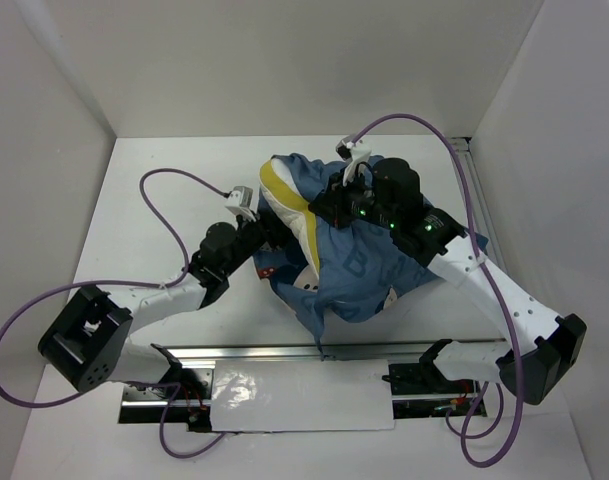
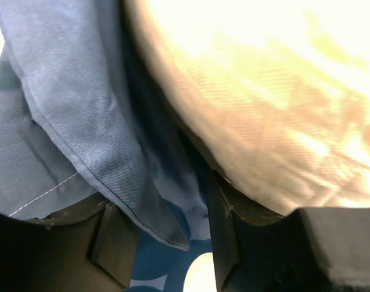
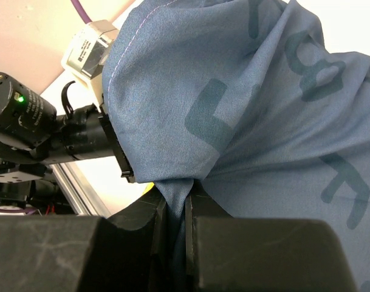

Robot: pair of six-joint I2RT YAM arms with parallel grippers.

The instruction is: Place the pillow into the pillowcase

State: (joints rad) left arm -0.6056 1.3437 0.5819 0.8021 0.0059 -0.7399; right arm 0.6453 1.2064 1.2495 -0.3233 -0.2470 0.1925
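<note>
The blue pillowcase [image 1: 364,270] lies bunched in the middle of the table. It is draped over the white pillow [image 1: 289,210], whose yellow trim and white side show at the case's left edge. My left gripper [image 1: 267,236] sits at that left edge. In the left wrist view its jaws [image 2: 163,213] stand apart with a loose hem of the pillowcase [image 2: 69,109] hanging between them and the pillow [image 2: 263,91] against the right finger. My right gripper [image 1: 346,205] is at the top of the case, shut on a fold of the pillowcase [image 3: 263,109] in the right wrist view [image 3: 175,201].
A metal rail [image 1: 314,352] runs along the near edge, with a white sheet [image 1: 294,395] in front of it. Purple cables [image 1: 174,180] loop over the table on both sides. White walls close in the left, back and right. The left arm's wrist [image 3: 45,128] shows beside the case.
</note>
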